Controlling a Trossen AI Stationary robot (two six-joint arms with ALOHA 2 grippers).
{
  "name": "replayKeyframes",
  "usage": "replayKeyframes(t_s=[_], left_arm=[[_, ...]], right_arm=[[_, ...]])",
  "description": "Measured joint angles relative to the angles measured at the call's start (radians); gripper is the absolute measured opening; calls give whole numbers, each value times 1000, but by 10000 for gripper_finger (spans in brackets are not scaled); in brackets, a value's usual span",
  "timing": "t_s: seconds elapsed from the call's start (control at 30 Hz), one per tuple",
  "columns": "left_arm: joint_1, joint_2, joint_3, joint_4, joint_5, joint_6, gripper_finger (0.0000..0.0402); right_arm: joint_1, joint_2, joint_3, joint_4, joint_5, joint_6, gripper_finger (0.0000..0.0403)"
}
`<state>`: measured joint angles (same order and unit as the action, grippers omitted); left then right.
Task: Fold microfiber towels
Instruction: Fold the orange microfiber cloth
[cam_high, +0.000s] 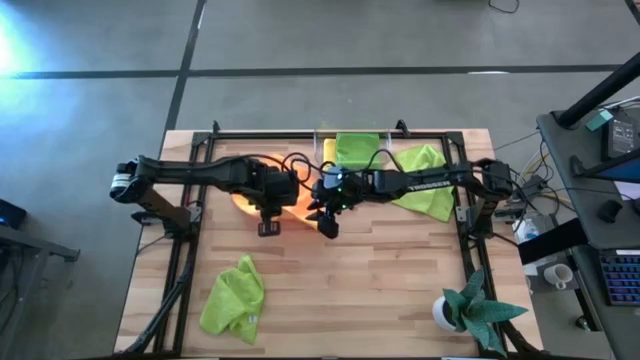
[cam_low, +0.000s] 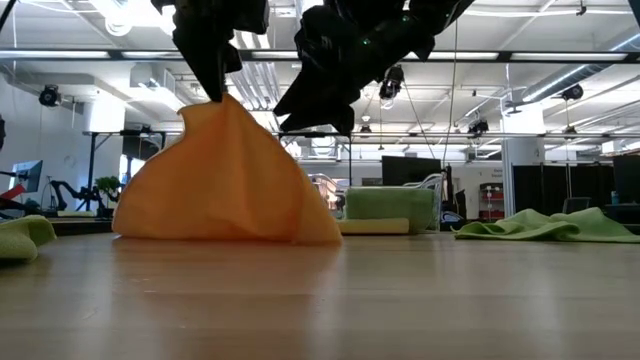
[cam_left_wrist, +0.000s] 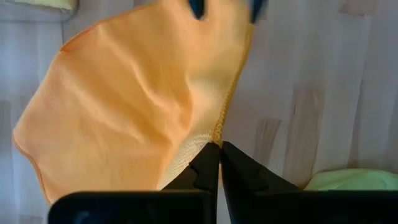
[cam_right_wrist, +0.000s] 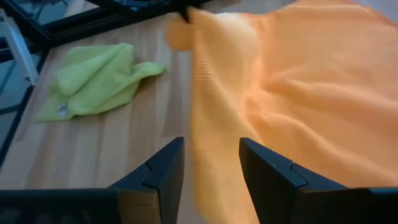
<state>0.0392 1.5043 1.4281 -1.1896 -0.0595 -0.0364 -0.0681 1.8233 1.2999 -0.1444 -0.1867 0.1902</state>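
While the orange towel (cam_low: 225, 180) hangs tented mid-surface (cam_high: 400, 290), pinched by the closed left hand (cam_left_wrist: 219, 149), the right hand (cam_right_wrist: 211, 165) gapes beside it. 1 green towel (cam_high: 357, 150) looks folded; 2 others (cam_high: 233, 297) lie crumpled.

Both arms stretched in over the table's middle, wrists nearly meeting. Left gripper (cam_left_wrist: 219, 149) above the table, jaws pinched tight on the orange towel (cam_left_wrist: 130, 106). Right gripper (cam_right_wrist: 211, 163) just beside it, jaws parted, straddling that towel's hanging fold.
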Motion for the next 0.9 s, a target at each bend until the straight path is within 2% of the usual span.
replayKeyframes(t_s=[0.5,0.83,0.9], left_arm=[[7,0,0,91,1,31,0],[6,0,0,143,33,237,0],[6,0,0,146,33,281,0]], right_arm=[[21,9,0,24,4,95,148],[24,8,0,23,16,197,144],[27,9,0,17,46,209,142]])
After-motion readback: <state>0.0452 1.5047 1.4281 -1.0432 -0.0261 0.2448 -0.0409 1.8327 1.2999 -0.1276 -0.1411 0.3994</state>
